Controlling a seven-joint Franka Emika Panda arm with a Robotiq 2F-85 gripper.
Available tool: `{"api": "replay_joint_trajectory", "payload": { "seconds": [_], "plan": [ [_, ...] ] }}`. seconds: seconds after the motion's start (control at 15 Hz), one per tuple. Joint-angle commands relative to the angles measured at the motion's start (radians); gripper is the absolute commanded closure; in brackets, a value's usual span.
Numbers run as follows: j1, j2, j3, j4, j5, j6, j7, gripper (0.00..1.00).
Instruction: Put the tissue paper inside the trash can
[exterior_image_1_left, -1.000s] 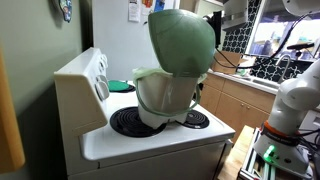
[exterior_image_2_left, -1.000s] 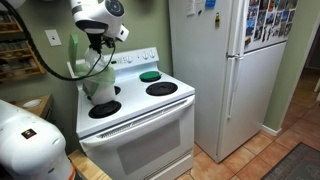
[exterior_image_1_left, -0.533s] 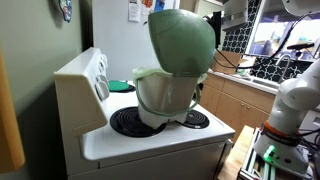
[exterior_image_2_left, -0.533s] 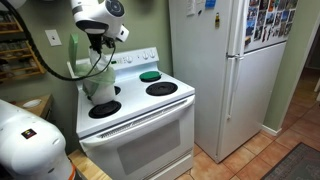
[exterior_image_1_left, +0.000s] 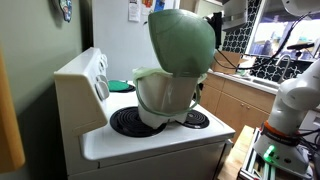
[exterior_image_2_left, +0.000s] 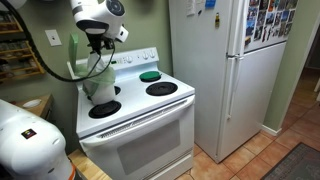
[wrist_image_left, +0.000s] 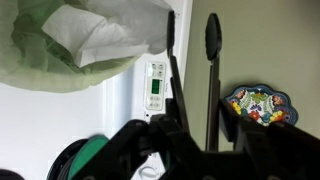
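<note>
The trash can (exterior_image_1_left: 165, 95) stands on the white stove, cream body and pale green rim, with its sage-green domed lid (exterior_image_1_left: 182, 42) hinged up. It shows small in an exterior view (exterior_image_2_left: 98, 88) under the arm. In the wrist view white tissue paper (wrist_image_left: 100, 30) lies within the pale green rim (wrist_image_left: 40, 65) at the upper left. My gripper (wrist_image_left: 191, 35) is open and empty, its black fingers (wrist_image_left: 212, 40) standing beside the tissue with bare wall between them. In an exterior view the gripper (exterior_image_2_left: 100, 45) hangs just above the can.
The stove (exterior_image_1_left: 150, 135) has black burners and a raised back panel (exterior_image_1_left: 85, 75). A green round item (exterior_image_2_left: 150, 76) lies on a far burner. A white fridge (exterior_image_2_left: 225, 70) stands beside the stove. A painted plate (wrist_image_left: 255, 105) hangs on the wall.
</note>
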Motion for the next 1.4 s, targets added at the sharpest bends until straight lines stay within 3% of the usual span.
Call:
{"api": "replay_joint_trajectory", "payload": {
  "seconds": [0.0,0.13,0.53,0.6,0.67,0.73,0.8,0.93,1.13,1.27,1.33],
  "plan": [
    [-0.015,-0.004,0.003,0.004,-0.061,-0.028,0.060,0.84],
    [-0.016,-0.005,0.002,0.005,-0.093,-0.038,0.088,0.98],
    [-0.024,0.028,0.021,0.067,-0.273,-0.085,0.235,0.91],
    [-0.024,0.034,0.024,0.081,-0.306,-0.090,0.263,0.49],
    [-0.024,0.038,0.025,0.091,-0.336,-0.095,0.284,0.55],
    [-0.023,0.044,0.024,0.103,-0.364,-0.108,0.308,0.88],
    [-0.022,0.049,0.022,0.112,-0.387,-0.118,0.325,0.89],
    [-0.021,0.059,0.020,0.130,-0.427,-0.136,0.355,0.68],
    [-0.019,0.071,0.015,0.154,-0.469,-0.169,0.389,0.73],
    [-0.019,0.077,0.013,0.167,-0.495,-0.192,0.413,0.65],
    [-0.020,0.077,0.012,0.171,-0.508,-0.209,0.427,0.50]
  ]
}}
